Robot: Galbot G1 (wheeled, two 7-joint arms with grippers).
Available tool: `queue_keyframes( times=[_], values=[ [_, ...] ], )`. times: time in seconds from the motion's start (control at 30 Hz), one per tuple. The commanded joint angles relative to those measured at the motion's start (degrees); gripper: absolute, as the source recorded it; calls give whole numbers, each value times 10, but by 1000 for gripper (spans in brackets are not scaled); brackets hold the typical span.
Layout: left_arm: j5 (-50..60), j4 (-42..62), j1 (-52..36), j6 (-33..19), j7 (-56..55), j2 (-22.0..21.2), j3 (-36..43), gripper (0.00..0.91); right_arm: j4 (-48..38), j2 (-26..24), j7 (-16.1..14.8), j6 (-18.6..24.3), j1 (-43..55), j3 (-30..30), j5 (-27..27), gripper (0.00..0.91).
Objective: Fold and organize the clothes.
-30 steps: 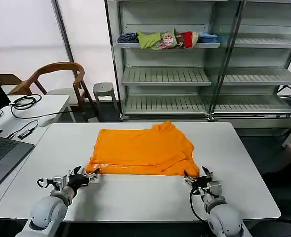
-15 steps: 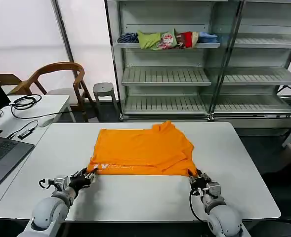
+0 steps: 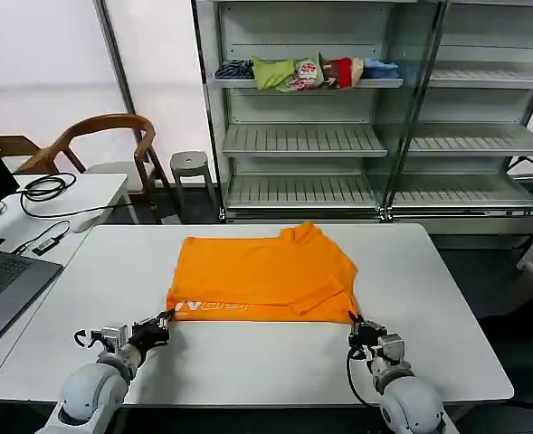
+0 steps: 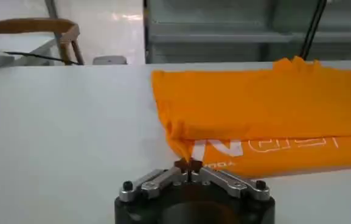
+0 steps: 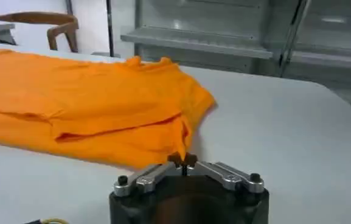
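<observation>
Orange T-shirt (image 3: 261,276) lies folded at the centre of the white table (image 3: 447,298), its lower corners pinched by the left gripper (image 3: 165,318) and right gripper (image 3: 354,321), both closed on cloth.

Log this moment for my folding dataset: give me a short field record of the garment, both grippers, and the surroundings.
garment: orange T-shirt, partly folded, white lettering along the near edge
surface: white table
left gripper: shut on the shirt's near left corner, fingertips meeting on the cloth in the left wrist view
right gripper: shut on the near right corner
background: shelf rack with small folded garments on its top shelf
side: wooden chair
</observation>
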Motion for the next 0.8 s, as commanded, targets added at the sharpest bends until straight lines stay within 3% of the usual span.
queue_keyframes(
  times=[0.03,0.33,0.8],
  values=[
    [0,-20,22,0,1,6,-8,20,23,-3,0,1,-17,1,-3,0],
    [-20,-78,110,-16,7,30,-42,20,96,-18,-1,8,-97,15,-18,0],
    [-22,-151,227,-33,12,28,-89,20,163,-13,1,20,-198,16,-50,0]
  ],
)
